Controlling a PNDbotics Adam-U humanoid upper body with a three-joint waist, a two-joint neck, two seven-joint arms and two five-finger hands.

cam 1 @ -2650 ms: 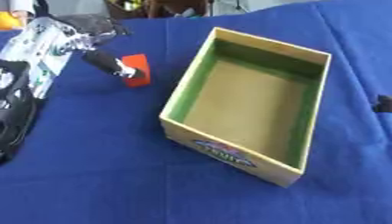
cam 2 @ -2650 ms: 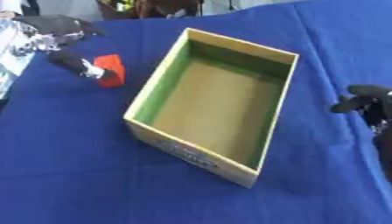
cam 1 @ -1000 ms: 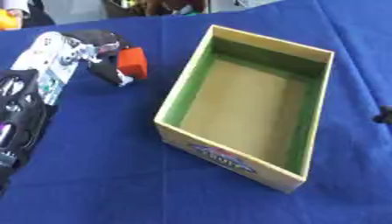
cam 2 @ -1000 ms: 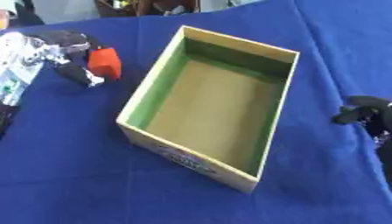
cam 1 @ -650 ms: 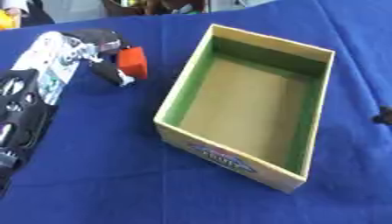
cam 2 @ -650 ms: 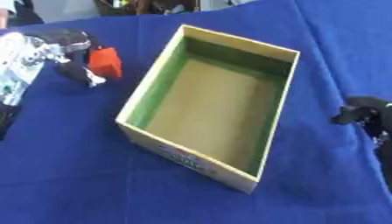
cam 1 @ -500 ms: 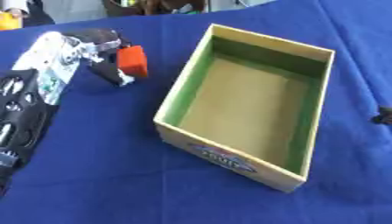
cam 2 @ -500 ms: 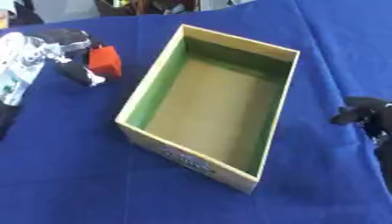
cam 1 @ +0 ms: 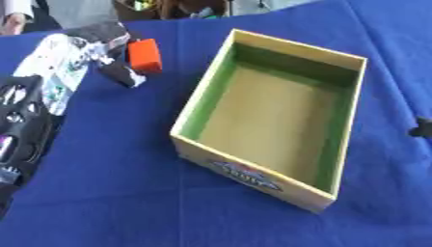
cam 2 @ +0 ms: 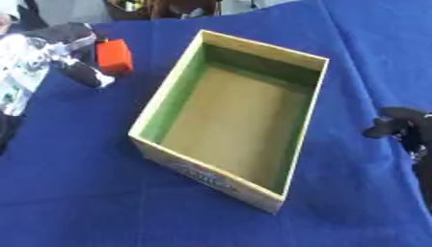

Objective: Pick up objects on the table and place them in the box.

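Our left hand (cam 1: 101, 53) pinches the orange block (cam 1: 145, 55) between thumb and fingers. The open cardboard box (cam 1: 278, 113) sits just to its right. Our right hand (cam 2: 403, 128) hangs beyond the box with curled fingers, holding nothing.

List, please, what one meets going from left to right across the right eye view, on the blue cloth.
Left hand → orange block held at its fingers → open cardboard box, with nothing in it → right hand at the right edge.
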